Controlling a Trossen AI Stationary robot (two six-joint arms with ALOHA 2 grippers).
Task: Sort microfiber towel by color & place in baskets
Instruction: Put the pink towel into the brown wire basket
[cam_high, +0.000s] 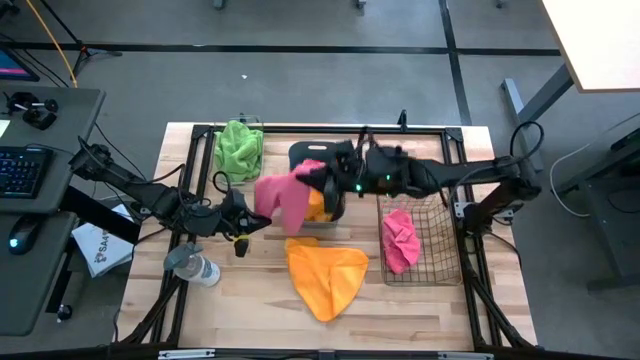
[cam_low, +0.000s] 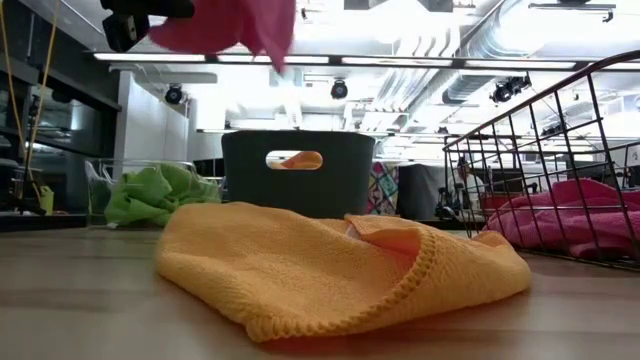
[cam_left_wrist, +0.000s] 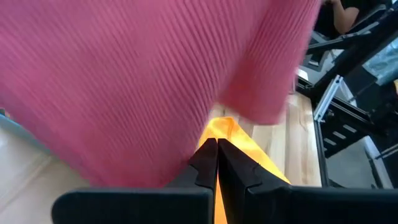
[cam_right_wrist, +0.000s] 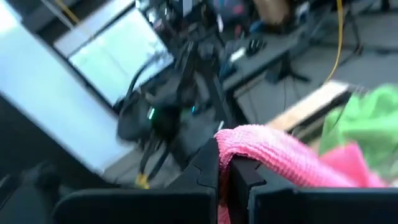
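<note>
My right gripper is shut on a pink towel, which hangs in the air over the table's middle, next to the dark teal tub; it shows at the low view's top as the pink towel. My left gripper is shut just left of that towel, with nothing between its fingers. An orange towel lies crumpled flat on the table. A green towel fills the clear bin. Another pink towel lies in the wire basket. Orange cloth shows through the tub's cutout. My right gripper pinches the pink towel between its two fingers at a bunched upper edge. One layer or several, I cannot tell. The towel is lifted clear of the table and hangs slack below the fingers.
A water bottle lies near the table's left edge, beside my left arm. The clear bin and tub stand in the far half, the wire basket nearer, on the right. Bare wood lies along the near edge around the orange towel.
</note>
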